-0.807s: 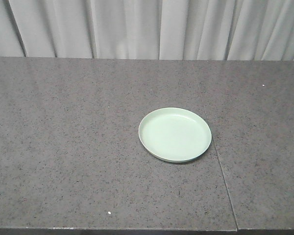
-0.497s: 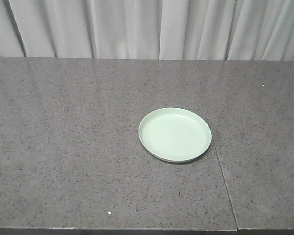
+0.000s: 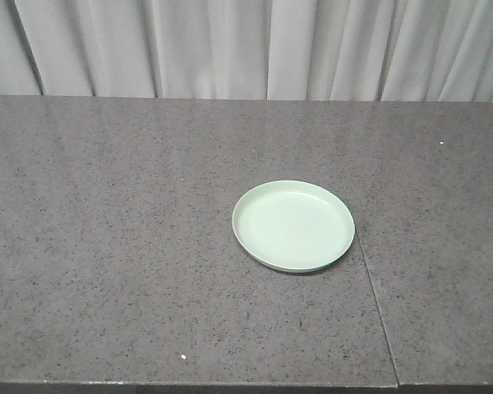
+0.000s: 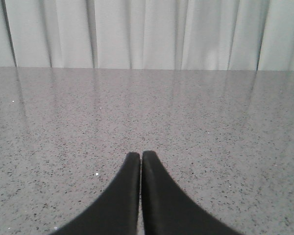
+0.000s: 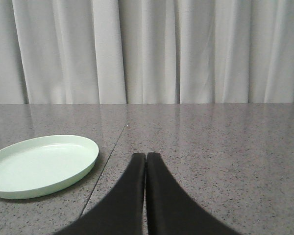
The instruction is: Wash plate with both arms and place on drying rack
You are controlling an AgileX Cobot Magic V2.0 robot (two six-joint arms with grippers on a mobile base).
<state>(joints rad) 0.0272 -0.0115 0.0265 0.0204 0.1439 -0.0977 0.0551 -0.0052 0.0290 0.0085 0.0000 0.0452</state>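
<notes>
Nothing has moved since the earlier frames: the plate lies where it lay, and no arm shows in the front view.

We start with the dark speckled stone counter (image 3: 107, 246), which fills most of the scene, with a thin seam (image 3: 370, 287) running front to back on its right side. Behind it hangs a pale pleated curtain (image 3: 230, 49). We see no sink, no tap and no drying rack in any view.

The plate (image 3: 293, 226) sits flat and upright on the counter, right of centre, its right edge just beside the seam. As a container it holds nothing: its mint-green floor is bare, with no food, water or suds that we can make out.

The left gripper (image 4: 140, 156) has its two black fingers pressed together on nothing, low over bare counter, and its camera does not show the plate at all. The right gripper (image 5: 146, 157) is closed and empty in the same way. From its camera the plate lies near, ahead and to its left, across the seam.

We judge the task to be at its very start, with the approach to the plate not yet begun. The next move calls for parting the fingers of whichever arm takes the plate. It must then come down at the low rim, since the plate lies flat and offers no other hold.
</notes>
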